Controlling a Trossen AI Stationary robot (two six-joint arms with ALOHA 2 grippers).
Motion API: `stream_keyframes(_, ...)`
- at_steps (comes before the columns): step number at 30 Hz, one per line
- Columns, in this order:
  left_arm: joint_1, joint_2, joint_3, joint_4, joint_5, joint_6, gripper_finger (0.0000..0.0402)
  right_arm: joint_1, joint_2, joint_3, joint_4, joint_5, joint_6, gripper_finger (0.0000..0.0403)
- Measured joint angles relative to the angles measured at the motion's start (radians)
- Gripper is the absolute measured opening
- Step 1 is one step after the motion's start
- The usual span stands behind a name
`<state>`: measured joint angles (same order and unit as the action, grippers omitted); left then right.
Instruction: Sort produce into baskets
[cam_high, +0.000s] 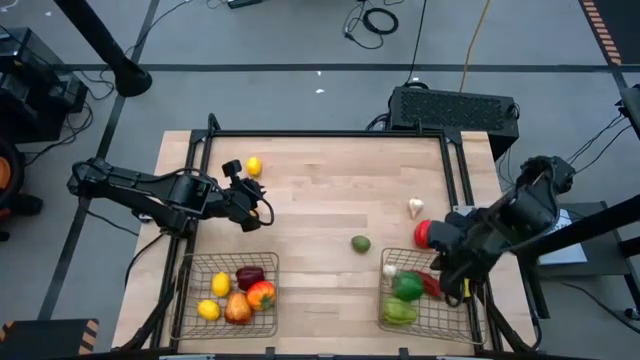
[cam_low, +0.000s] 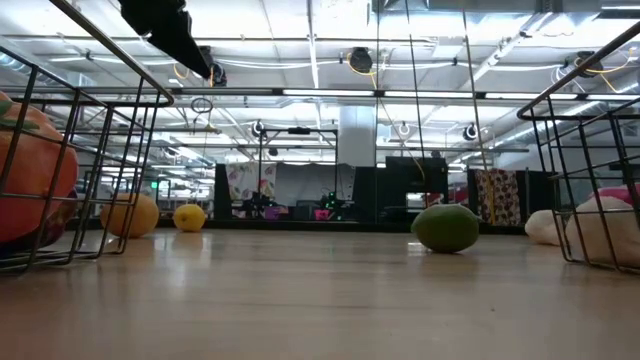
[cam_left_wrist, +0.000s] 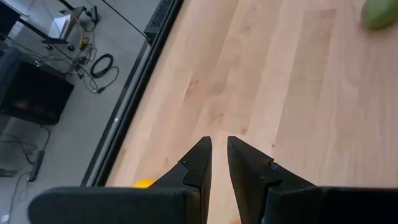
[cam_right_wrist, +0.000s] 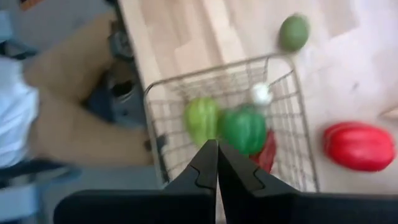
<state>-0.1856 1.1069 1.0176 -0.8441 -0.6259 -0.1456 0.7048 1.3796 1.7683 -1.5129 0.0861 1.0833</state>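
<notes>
- The left gripper (cam_high: 258, 212) hovers left of centre in the high view, its fingers a narrow slit apart and holding nothing, just below the loose lemon (cam_high: 253, 167).
- The right gripper (cam_high: 452, 283) hangs over the right basket (cam_high: 385, 312) at lower right, fingers pressed together, empty.
- The left basket (cam_high: 187, 322), at lower left, holds lemons, an orange and red fruit; the right one holds green peppers (cam_high: 405, 288) and a chili.
- Loose on the table (cam_high: 320, 200): the lemon, a green lime-like fruit (cam_high: 360, 243) at centre, a garlic bulb (cam_high: 415, 207) and a red pepper (cam_high: 424, 233) at right.
- These look like light, rigid, smooth toys, so probably slippery; a grip across the widest middle seems safest.
</notes>
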Motion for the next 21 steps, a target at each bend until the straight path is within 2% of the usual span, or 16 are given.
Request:
stream_keyframes(6, 0.000, 0.000, 0.000, 0.001, 0.028, -0.012, 0.0061, 0.046, 0.085, 0.000, -0.024, 0.208, 0.038, 0.0003)
stream_keyframes(9, 0.000, 0.000, 0.000, 0.002, 0.028, -0.029, 0.0061, 0.036, 0.144, -0.002, -0.061, 0.260, 0.078, 0.0003)
stream_keyframes(11, 0.000, 0.000, 0.000, 0.012, 0.028, -0.029, 0.0061, 0.014, 0.174, -0.010, -0.053, 0.276, 0.049, 0.0004)
stream_keyframes(17, 0.000, 0.000, 0.000, 0.123, 0.027, 0.017, 0.0061, -0.141, 0.233, -0.063, -0.056, 0.281, -0.039, 0.0004)
stream_keyframes(21, 0.000, 0.000, 0.000, 0.193, 0.027, 0.077, 0.0061, -0.299, 0.228, -0.123, -0.056, 0.281, -0.205, 0.0004)
